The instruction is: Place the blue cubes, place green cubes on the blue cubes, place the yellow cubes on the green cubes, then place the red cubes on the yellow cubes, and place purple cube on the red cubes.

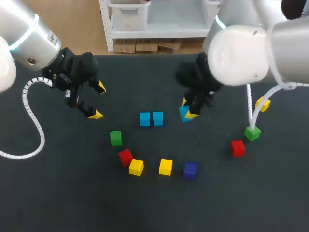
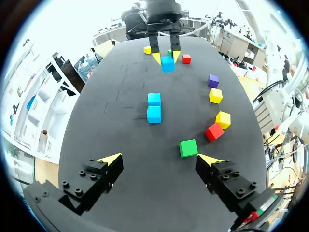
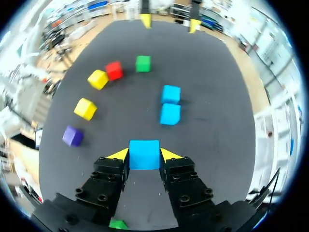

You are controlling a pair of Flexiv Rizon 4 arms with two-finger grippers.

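At the upper left, the left gripper (image 1: 98,101) hangs open and empty over the table (image 1: 58,193). At centre, a blue pair (image 1: 147,119) sits side by side with a small gap between them, and below it a green cube (image 1: 116,138), red cube (image 1: 125,157), two yellow cubes (image 1: 136,167) and a purple cube (image 1: 190,170) form an arc. Just right of the pair, the right gripper (image 1: 188,109) clamps a third blue cube (image 3: 144,154) between its fingers.

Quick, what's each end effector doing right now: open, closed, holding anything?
Left end effector: open, holding nothing.
Right end effector: closed on a blue cube.
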